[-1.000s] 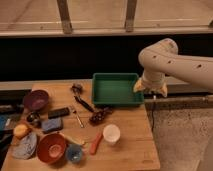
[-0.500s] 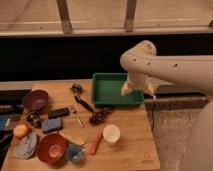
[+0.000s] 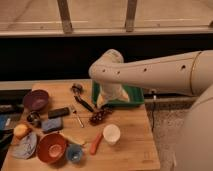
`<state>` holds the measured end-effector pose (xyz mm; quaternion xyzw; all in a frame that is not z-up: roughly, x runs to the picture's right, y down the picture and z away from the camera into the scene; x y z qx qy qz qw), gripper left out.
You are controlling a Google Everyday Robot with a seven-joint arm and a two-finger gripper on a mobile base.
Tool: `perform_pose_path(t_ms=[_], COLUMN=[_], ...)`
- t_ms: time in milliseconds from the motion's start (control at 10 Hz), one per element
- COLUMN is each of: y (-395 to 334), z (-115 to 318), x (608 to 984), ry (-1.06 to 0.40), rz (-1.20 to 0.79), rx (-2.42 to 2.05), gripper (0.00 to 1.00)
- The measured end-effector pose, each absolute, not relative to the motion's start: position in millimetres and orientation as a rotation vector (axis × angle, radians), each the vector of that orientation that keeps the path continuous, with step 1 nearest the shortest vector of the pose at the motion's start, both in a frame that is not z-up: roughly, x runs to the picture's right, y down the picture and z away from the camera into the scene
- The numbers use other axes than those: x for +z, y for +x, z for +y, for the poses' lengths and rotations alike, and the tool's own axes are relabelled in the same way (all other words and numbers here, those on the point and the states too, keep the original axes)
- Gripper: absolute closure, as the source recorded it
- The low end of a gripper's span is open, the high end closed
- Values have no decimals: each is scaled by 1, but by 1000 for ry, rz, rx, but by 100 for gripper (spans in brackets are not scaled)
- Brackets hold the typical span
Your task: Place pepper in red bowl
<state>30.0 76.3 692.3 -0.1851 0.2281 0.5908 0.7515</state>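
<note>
The gripper [image 3: 106, 101] hangs mid-frame, fingers spread and empty, so I think it must go down to grab the pepper [image 3: 95, 144] near the red bowl [image 3: 51, 148].

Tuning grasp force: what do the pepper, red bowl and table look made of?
Pepper: smooth orange-red, probably plastic toy, unsure.
Red bowl: even colour, paler centre; plastic or ceramic, can't tell.
Table: light wood, board seams show.
Gripper hangs over the green tray's left end.
</note>
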Motion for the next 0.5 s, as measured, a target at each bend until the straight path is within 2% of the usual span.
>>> perform_pose_path(t_ms=[500], y=[26], z=[80], x=[690], ry=[-413], rz=[493], rx=[1273], gripper=[20])
